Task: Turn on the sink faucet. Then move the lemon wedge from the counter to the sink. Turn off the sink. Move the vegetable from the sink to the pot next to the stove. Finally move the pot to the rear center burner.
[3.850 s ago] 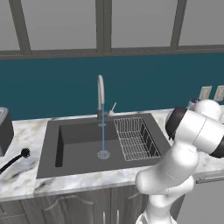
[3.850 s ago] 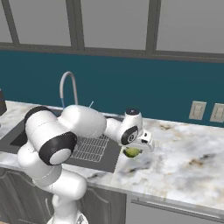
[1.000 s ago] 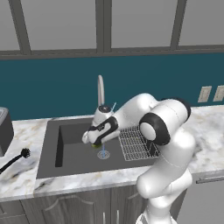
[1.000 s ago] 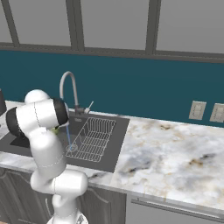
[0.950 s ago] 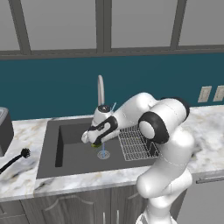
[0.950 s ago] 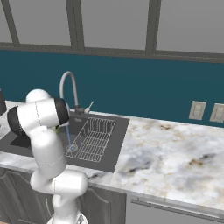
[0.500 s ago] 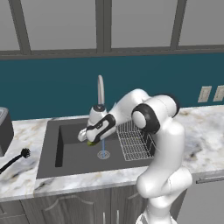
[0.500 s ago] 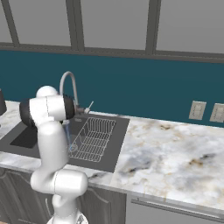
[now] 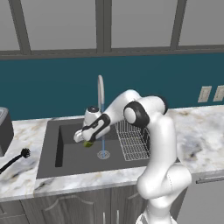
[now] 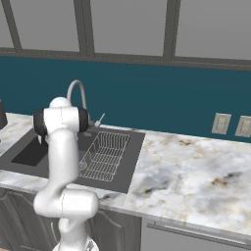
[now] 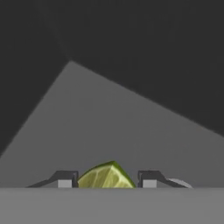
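Left base view first: water is running from the sink faucet (image 9: 100, 89) down to the drain, so I'd call step one done. The gripper (image 9: 86, 141) hangs over the left half of the sink (image 9: 65, 153) with the lemon wedge (image 9: 89, 143) pinched between its fingers, above the basin floor and just left of the stream. So the wedge is over the sink but not released yet. Shutting off the water, the move to the pot and the burner step all look left to do. A wire rack (image 9: 133, 139) sits on the right side, well clear, and a black dish brush (image 9: 15, 158) lies on the counter (image 9: 197, 131) off to the left.

Right base view: the arm blocks most of the basin, nothing on the marble nearby.

Hand view: fingers closed on the wedge (image 11: 106, 177), bare sink floor beyond, nothing in the way of a drop.
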